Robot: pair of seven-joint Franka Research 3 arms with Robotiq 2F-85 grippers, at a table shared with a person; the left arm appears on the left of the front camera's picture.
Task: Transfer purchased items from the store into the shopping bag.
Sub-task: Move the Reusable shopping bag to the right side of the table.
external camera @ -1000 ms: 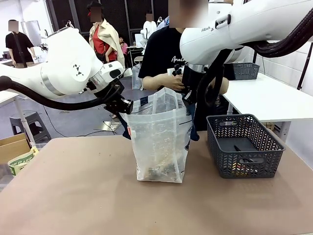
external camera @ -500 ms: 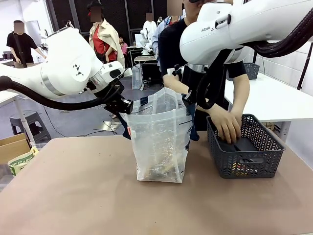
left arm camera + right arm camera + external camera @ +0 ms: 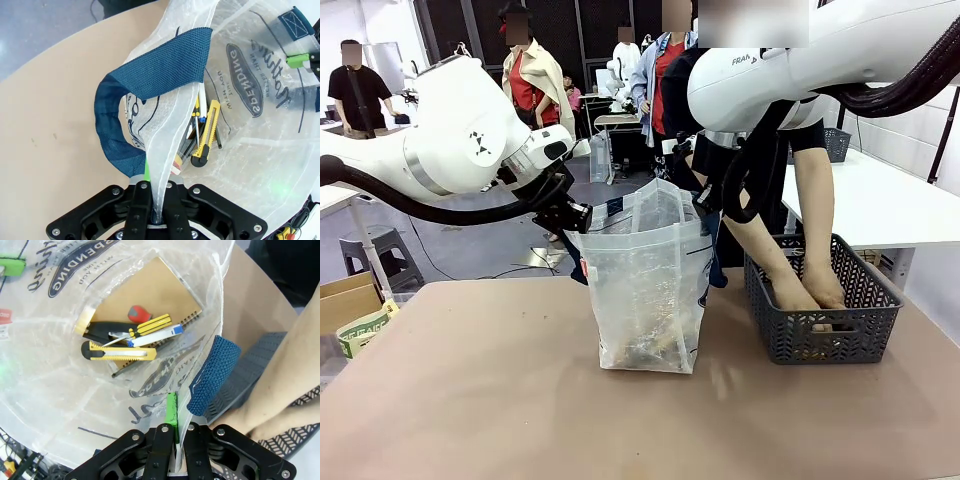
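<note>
The shopping bag [image 3: 645,290], whitish translucent plastic with navy handles, stands upright at the table's middle, its mouth held wide. My left gripper [image 3: 582,218] is shut on its left rim and my right gripper [image 3: 706,206] is shut on its right rim. In the left wrist view the rim runs between my left gripper's [image 3: 159,200] fingers, beside a navy handle [image 3: 145,95]. On the bag's floor lie a yellow utility knife [image 3: 120,352], a screwdriver [image 3: 145,327] and a brown notebook [image 3: 150,285]. My right gripper [image 3: 176,432] pinches the plastic next to the other handle [image 3: 212,372].
A dark grey lattice basket [image 3: 820,345] sits right of the bag; the person's two hands [image 3: 810,295] are down inside it. A white table [image 3: 870,200] stands behind it. A cardboard box [image 3: 350,305] sits off the left edge.
The person has leaned over and put both hands into the basket. Both arms and the bag have stayed where they were.
</note>
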